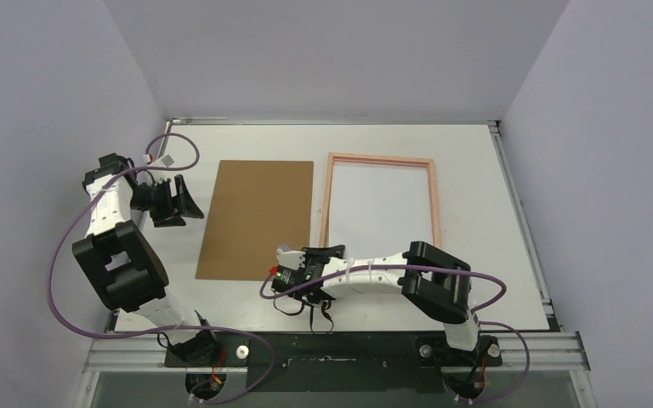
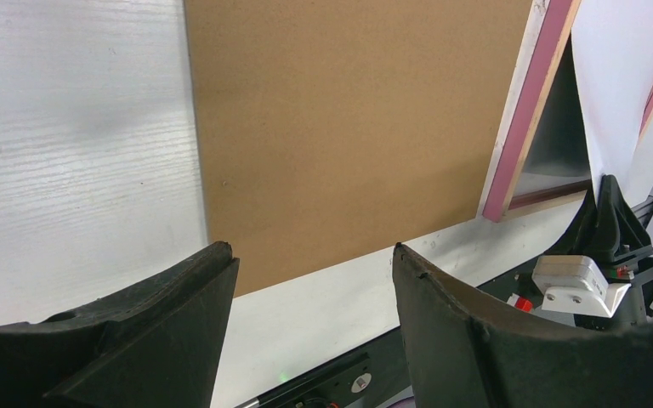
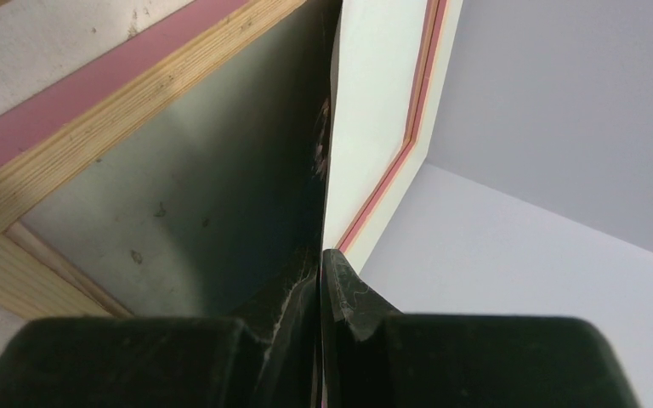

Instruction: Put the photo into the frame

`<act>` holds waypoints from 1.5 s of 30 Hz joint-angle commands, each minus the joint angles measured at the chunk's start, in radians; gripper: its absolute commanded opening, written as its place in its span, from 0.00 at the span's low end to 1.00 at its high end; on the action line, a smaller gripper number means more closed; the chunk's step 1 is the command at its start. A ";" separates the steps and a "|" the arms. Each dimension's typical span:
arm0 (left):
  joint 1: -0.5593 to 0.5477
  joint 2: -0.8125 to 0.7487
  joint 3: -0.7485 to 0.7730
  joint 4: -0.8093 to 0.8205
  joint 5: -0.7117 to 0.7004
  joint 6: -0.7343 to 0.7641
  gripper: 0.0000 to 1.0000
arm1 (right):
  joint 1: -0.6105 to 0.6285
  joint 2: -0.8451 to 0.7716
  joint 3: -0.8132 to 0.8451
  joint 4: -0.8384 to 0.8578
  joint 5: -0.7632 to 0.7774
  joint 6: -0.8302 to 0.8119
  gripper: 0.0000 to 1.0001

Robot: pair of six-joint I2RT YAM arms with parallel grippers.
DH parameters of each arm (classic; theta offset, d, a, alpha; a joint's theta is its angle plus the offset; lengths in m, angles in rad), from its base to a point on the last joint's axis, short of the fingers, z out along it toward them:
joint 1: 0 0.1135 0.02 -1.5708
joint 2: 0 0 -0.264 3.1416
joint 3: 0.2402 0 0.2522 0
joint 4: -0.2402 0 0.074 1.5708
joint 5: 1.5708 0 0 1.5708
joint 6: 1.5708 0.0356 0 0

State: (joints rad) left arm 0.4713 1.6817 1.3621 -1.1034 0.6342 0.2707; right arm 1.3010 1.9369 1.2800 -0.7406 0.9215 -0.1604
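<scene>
The pink frame lies flat at centre right, paler side up. The photo lies over its opening with its white back up; the printed side is hidden. My right gripper is shut on the photo's near left corner and holds that corner lifted off the frame. In the right wrist view the jaws pinch the thin sheet edge-on, beside the frame's pink and wood rail. My left gripper is open and empty, left of the board. The left wrist view shows the frame and the raised sheet.
A plain brown backing board lies flat just left of the frame, also in the left wrist view. Grey walls enclose the white table on three sides. A black rail runs along the near edge.
</scene>
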 commanded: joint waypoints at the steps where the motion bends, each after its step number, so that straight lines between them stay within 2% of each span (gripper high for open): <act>1: 0.003 -0.011 0.000 0.005 0.023 0.010 0.65 | -0.012 -0.058 -0.013 0.050 0.053 -0.031 0.06; 9: 0.003 -0.011 0.000 0.000 0.022 0.015 0.65 | -0.019 -0.037 -0.016 0.080 0.044 -0.049 0.16; 17: 0.003 -0.009 0.005 -0.003 0.024 0.016 0.65 | -0.030 -0.035 -0.020 0.096 0.038 -0.061 0.31; 19: 0.003 -0.008 0.006 -0.004 0.024 0.018 0.65 | -0.034 -0.037 -0.020 0.093 0.034 -0.059 0.39; 23: 0.002 -0.006 0.010 -0.010 0.024 0.019 0.66 | -0.034 -0.049 -0.014 0.072 0.025 -0.038 0.69; 31: 0.002 -0.001 0.025 -0.034 0.036 0.030 0.66 | -0.006 -0.085 0.058 -0.011 -0.064 0.047 0.94; 37: 0.003 -0.005 0.024 -0.037 0.044 0.033 0.66 | 0.007 -0.123 0.077 -0.084 -0.169 0.138 1.00; 42: 0.003 0.001 0.028 -0.042 0.050 0.030 0.66 | 0.010 -0.142 0.076 -0.114 -0.194 0.235 0.94; 45: 0.003 0.000 0.031 -0.049 0.055 0.034 0.66 | 0.008 -0.185 0.095 -0.142 -0.255 0.376 0.94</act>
State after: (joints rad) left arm 0.4713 1.6817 1.3617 -1.1320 0.6510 0.2775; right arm 1.3060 1.8343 1.3254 -0.8326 0.7242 0.0448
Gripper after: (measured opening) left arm 0.661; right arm 0.945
